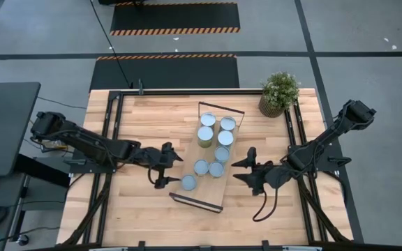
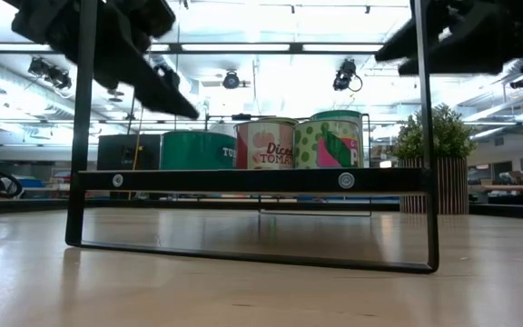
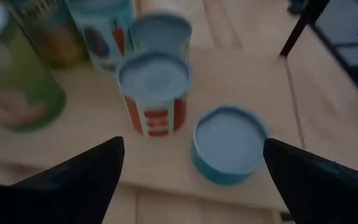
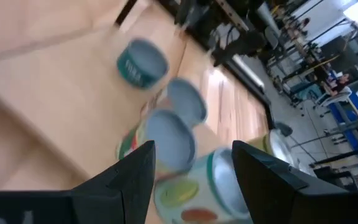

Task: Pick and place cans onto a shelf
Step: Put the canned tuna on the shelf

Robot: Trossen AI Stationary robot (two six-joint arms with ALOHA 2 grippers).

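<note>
The shelf (image 1: 206,192), a light-wood board with black wire frames at both short ends, lies in the middle of the table. Several cans with pale-blue tops (image 1: 221,154) stand upright on it, and in the low view (image 2: 266,143) they show in a row behind the near frame. A short teal can (image 1: 188,183) stands at the board's near left corner. My left gripper (image 1: 167,166) is open just left of the board, with the teal can (image 3: 229,144) ahead between its fingers. My right gripper (image 1: 246,166) is open just right of the board, facing the cans (image 4: 169,138).
A potted green plant (image 1: 279,92) stands at the table's far right corner. Black rails run along the table's left (image 1: 110,132) and right (image 1: 297,132) sides. Bare tabletop lies near the front edge (image 1: 138,216).
</note>
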